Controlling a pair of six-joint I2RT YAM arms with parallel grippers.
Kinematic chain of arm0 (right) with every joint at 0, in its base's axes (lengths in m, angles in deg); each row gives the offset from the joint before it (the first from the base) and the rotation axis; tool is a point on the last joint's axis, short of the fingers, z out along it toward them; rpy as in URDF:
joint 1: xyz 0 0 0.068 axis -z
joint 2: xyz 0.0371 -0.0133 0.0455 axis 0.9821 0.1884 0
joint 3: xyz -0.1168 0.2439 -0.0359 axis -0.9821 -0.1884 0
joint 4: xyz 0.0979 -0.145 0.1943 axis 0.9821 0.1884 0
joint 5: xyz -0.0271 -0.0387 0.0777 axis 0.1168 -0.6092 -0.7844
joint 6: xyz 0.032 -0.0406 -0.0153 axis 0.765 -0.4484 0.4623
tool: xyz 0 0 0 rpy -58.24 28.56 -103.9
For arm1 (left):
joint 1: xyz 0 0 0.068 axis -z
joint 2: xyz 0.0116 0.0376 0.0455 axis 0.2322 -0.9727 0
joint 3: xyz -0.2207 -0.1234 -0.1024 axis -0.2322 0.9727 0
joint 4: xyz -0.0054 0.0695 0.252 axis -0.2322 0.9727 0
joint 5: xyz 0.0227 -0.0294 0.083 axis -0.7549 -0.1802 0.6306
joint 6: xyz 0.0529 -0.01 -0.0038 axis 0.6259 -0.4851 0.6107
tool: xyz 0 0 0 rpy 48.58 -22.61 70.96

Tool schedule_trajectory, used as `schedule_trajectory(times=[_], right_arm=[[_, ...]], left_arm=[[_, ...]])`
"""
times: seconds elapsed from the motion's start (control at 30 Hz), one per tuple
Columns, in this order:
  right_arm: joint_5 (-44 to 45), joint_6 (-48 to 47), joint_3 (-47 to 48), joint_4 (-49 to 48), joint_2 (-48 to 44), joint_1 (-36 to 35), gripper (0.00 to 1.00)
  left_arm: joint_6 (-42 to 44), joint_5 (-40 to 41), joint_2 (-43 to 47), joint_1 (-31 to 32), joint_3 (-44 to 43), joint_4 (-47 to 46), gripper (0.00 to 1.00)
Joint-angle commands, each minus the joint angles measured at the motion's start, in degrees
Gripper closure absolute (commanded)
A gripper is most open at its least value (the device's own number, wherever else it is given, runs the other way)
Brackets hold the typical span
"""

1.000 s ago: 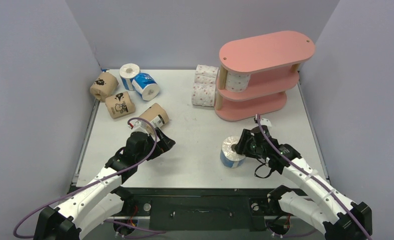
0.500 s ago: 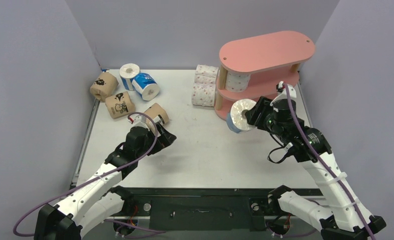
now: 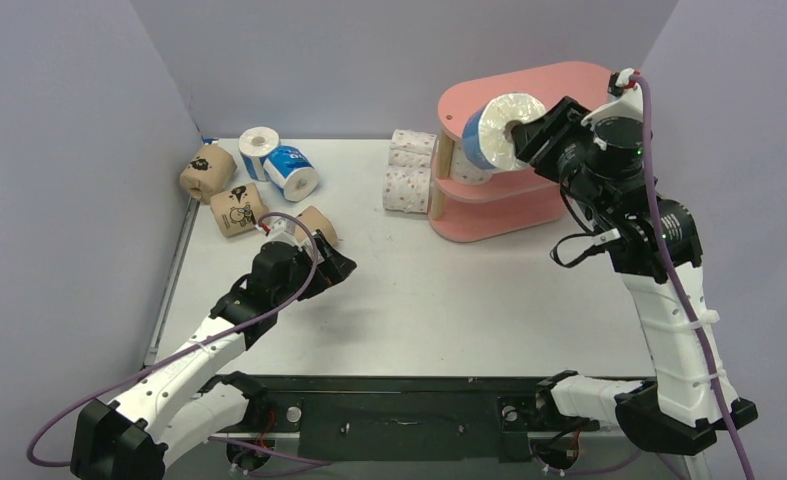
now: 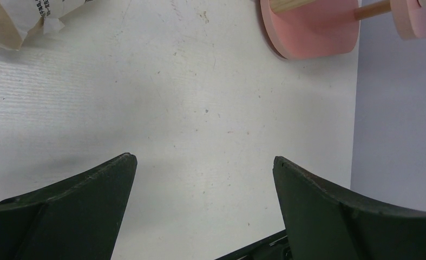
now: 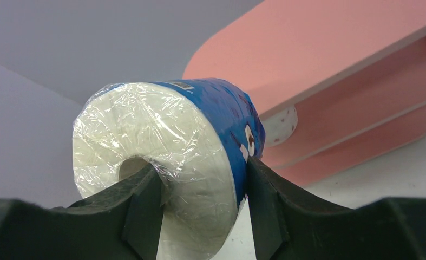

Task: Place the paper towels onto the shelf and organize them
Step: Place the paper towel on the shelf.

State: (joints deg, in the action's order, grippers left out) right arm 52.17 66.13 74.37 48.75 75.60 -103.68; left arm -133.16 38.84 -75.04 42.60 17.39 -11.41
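My right gripper clamps a blue roll by the shelf, upper right; I reckon setting it down comes next; left gripper gapes empty.

The left gripper holds its two dark fingers wide apart above the white table, with a brown wrapped roll at top left and the pink shelf at top right
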Motion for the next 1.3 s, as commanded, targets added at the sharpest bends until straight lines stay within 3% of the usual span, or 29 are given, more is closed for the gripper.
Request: schedule_trajectory(times=[0.0,0.13,0.47,0.83,1.27], right_arm=[[2.17,1.24,8.03,-3.77,3.91,1.15,0.62],[2.87,0.72,9.55,-3.78,5.07,1.23,0.62],[3.37,0.3,-12.98,-7.26,-6.04,7.63,0.62],[0.74,2.63,-10.91,-8.72,-4.22,10.48,0.63],[-1.26,4.0,-26.31,-11.37,-12.67,13.75,0.63]], left_arm=[[1.49,-0.73,0.36,-0.32,-2.76,-0.46,0.02],[1.94,-0.73,0.92,-0.61,-2.72,0.34,0.02],[1.83,-2.84,-1.46,-0.94,-1.5,-1.68,0.02],[0.97,-4.78,-5.1,-0.96,-2.65,-4.06,0.01],[-0.02,-6.73,-7.84,-0.96,-1.71,-5.69,0.01]])
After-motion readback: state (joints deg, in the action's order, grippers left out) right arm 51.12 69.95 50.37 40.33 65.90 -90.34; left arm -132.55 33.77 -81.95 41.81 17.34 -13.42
